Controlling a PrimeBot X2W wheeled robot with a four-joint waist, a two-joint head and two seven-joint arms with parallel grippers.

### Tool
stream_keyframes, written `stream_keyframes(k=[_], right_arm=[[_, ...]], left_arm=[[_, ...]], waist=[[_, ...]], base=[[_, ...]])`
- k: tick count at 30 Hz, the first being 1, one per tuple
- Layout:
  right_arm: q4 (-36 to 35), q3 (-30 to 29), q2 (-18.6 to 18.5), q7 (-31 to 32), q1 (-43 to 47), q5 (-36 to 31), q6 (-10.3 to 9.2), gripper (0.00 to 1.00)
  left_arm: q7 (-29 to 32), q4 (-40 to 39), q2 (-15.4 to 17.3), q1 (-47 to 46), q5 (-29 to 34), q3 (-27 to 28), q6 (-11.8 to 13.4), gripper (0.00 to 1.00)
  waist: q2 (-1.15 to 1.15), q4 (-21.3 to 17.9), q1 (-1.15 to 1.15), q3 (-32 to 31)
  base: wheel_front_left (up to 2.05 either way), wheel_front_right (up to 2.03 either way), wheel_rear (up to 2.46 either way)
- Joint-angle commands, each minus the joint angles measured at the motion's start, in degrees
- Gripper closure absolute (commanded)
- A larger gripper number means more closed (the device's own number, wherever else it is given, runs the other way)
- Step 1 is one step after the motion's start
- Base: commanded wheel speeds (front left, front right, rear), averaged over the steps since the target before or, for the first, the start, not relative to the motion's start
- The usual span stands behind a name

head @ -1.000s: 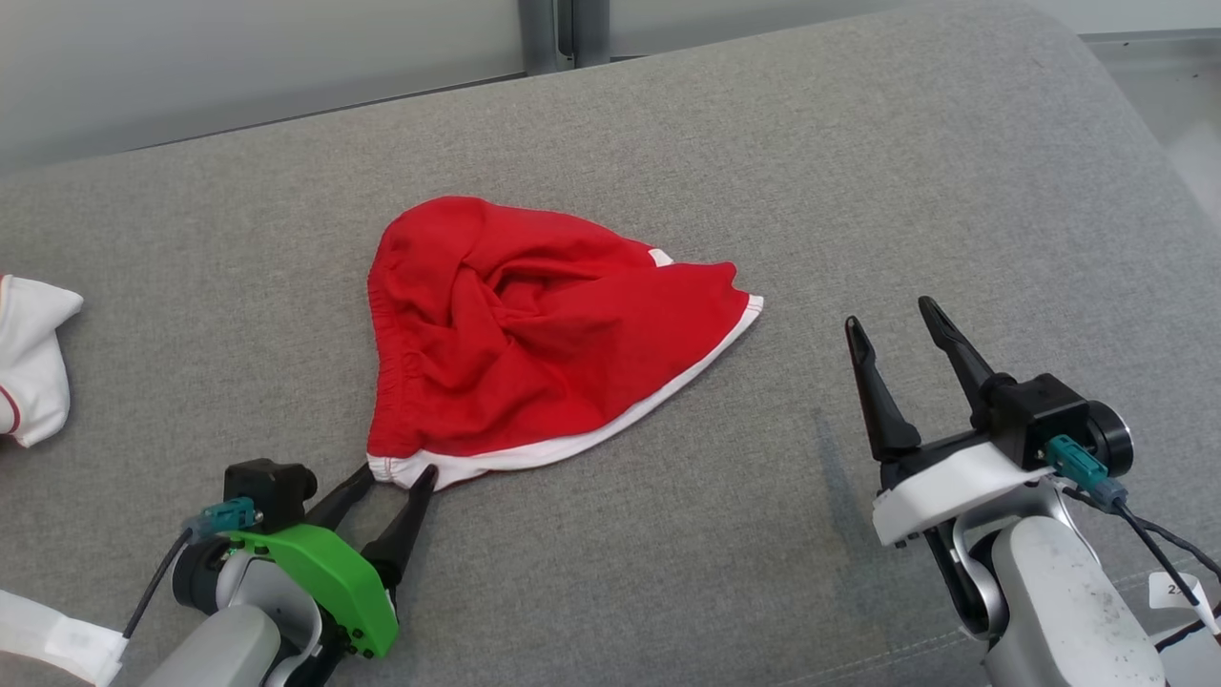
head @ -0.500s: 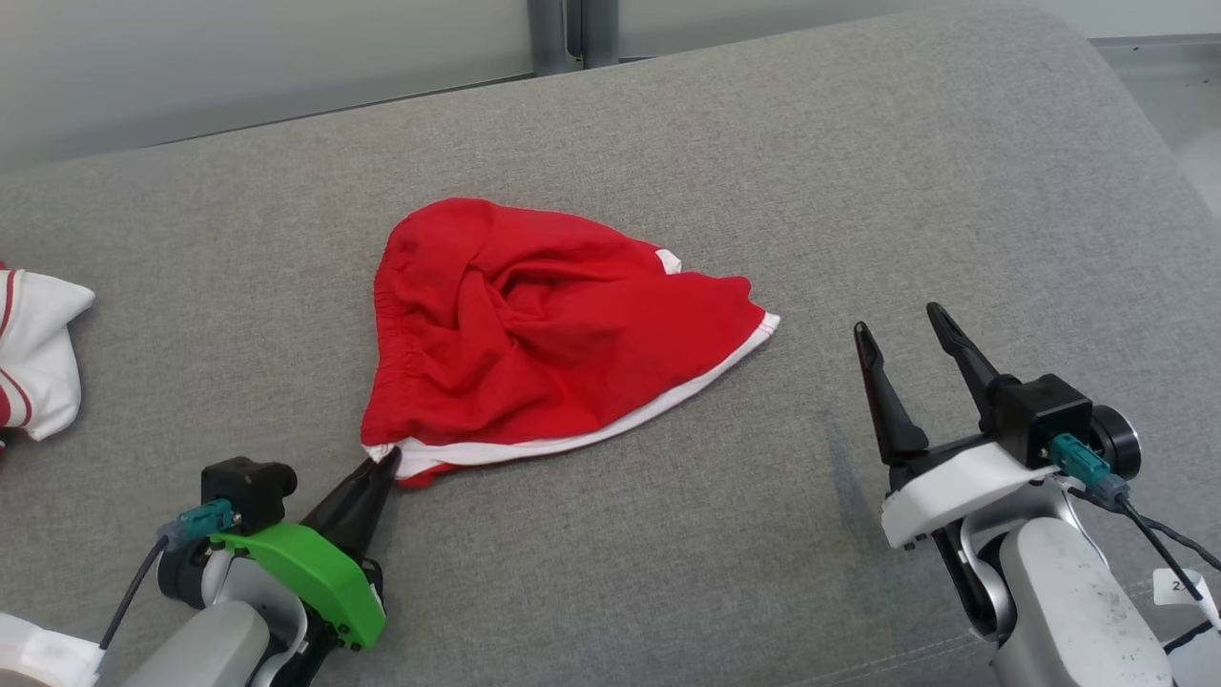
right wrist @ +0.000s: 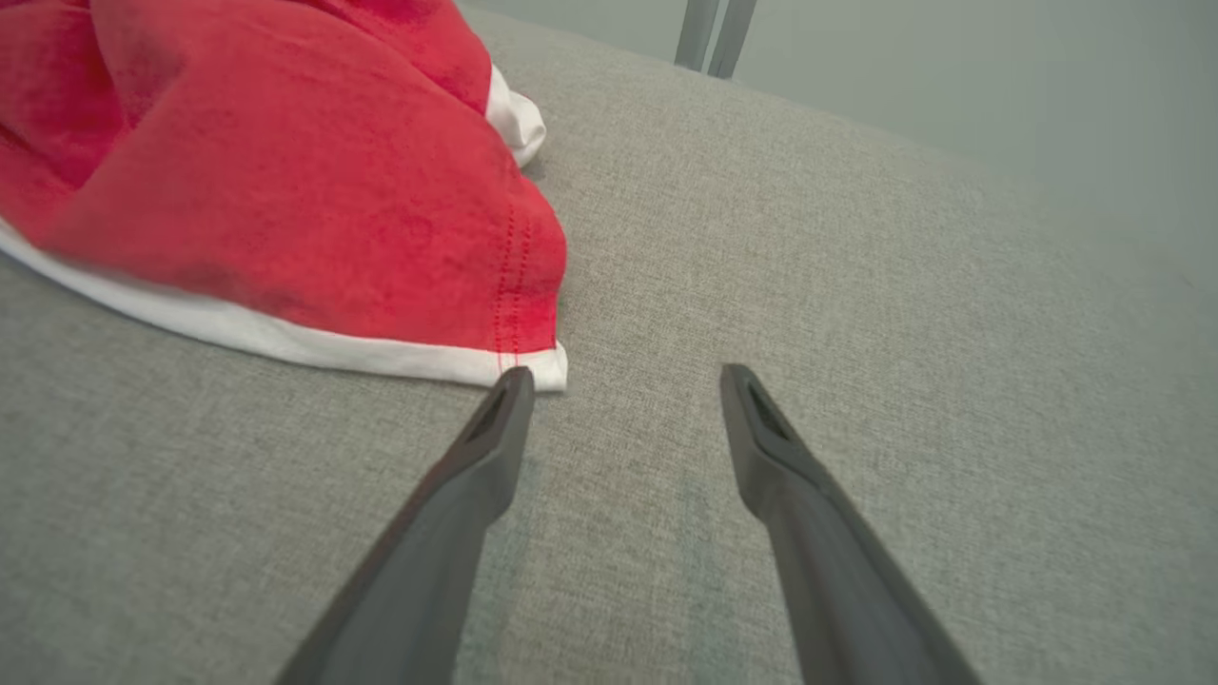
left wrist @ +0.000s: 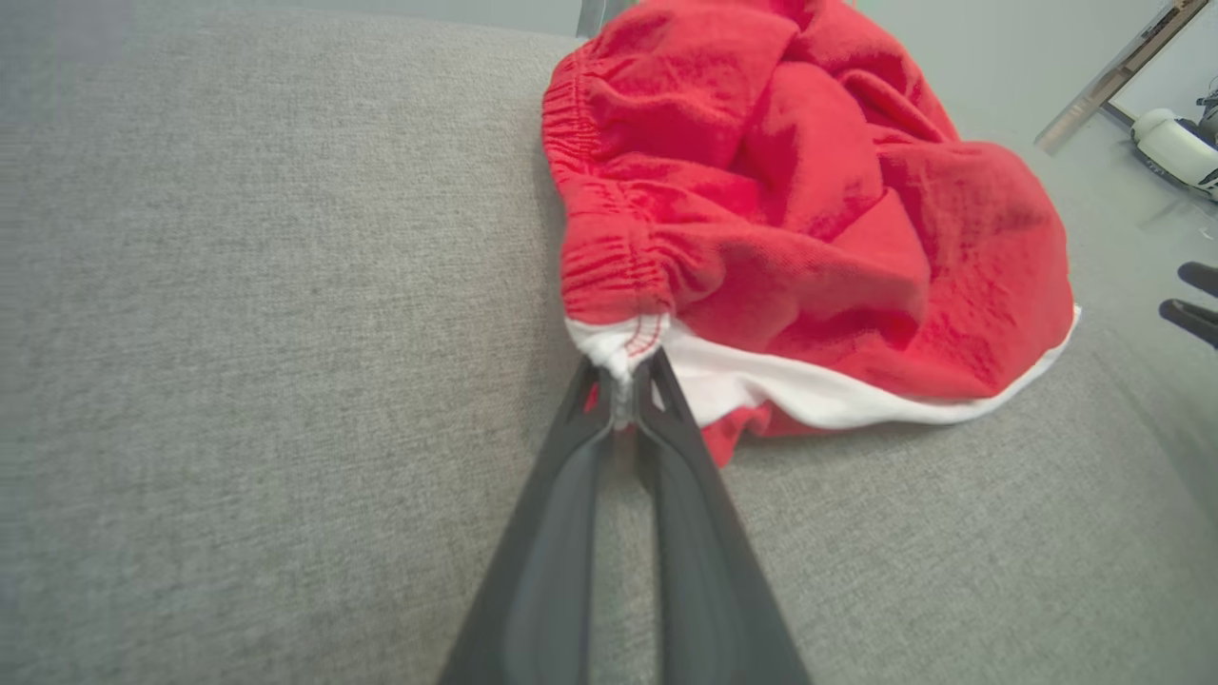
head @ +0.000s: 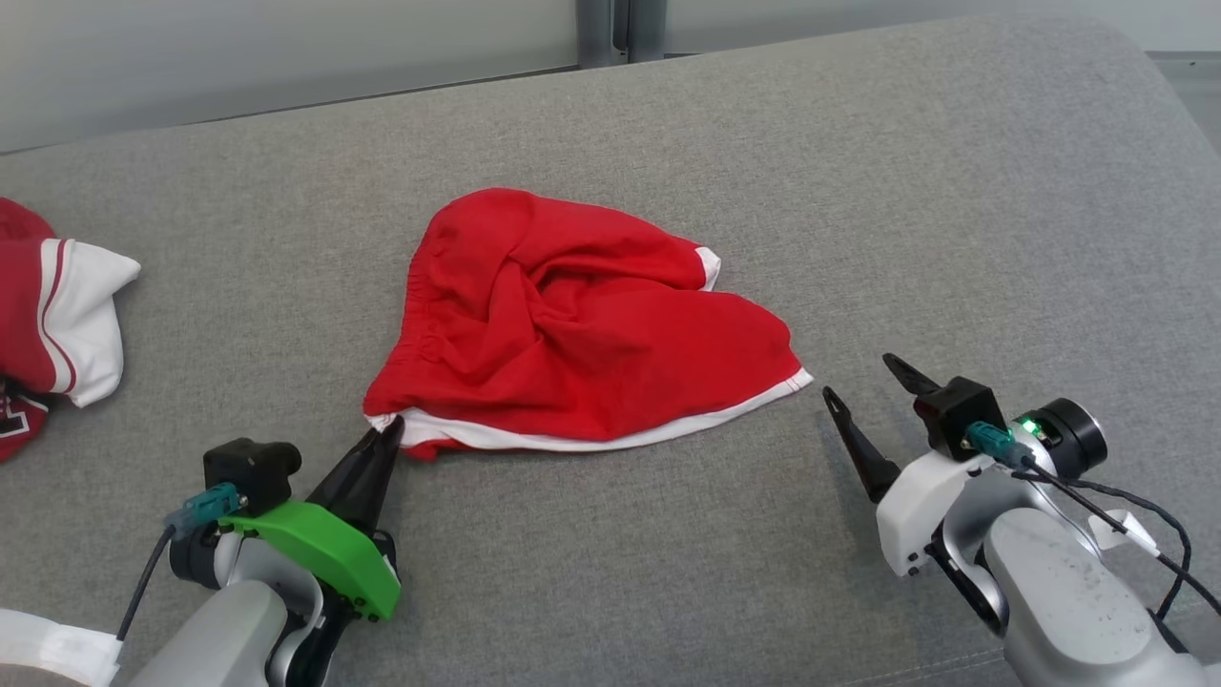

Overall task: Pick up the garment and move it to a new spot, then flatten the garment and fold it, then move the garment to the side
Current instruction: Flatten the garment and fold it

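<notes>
Garment [head: 591, 324] corner pinched by left claw [head: 390, 428]

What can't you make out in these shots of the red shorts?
- Red shorts: lower layers, hidden by their own crumpled folds, head view.
- Red-and-white garment: cut off by the head view's left edge.
- Left gripper: depth of its pinch, covered by its fingers, left wrist view.
- Right gripper: whether a fingertip touches the hem, right wrist view.
</notes>
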Motion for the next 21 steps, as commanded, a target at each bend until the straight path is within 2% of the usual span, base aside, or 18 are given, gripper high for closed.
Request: stream_keyframes(k=[1,7,16,20,21], right_arm=[[0.5,0.6,-0.2,-0.3,-0.9,0.5,-0.07,0.0],[7.8,8.3,-1.7,-1.8,-5.9,1.8,-0.08,0.0],[17.2,16.1,-0.9,-4.3,-11.7,7.3,-0.08,0.02],[19.7,18.7,-0.8,-5.5,-13.3,9.3,-0.08,0.5],[20.1,19.3,-0.9,-5.7,-13.6,9.7,-0.08,0.55]], left_arm=[[-0.3,0.1,-0.2,-0.8,0.4,0.3,-0.2,1.0],[-0.3,0.0,-1.9,-1.0,1.7,1.8,-0.3,1.0],[-0.3,0.4,-3.4,-0.6,3.3,2.7,-0.7,1.0],[-0.3,0.5,-3.7,-0.3,3.5,2.8,-0.8,1.0],[-0.3,0.6,-3.7,-0.1,3.6,2.8,-0.8,1.0]], waist=[[0.0,0.3,0.0,0.3],[0.0,2.1,0.0,1.0],[0.0,4.5,0.0,1.5],[0.0,5.0,0.0,1.3],[0.0,5.1,0.0,1.2]], base=[[0.0,0.0,0.0],[0.0,0.0,0.0],[0.0,0.0,0.0],[0.0,0.0,0.0],[0.0,0.0,0.0]])
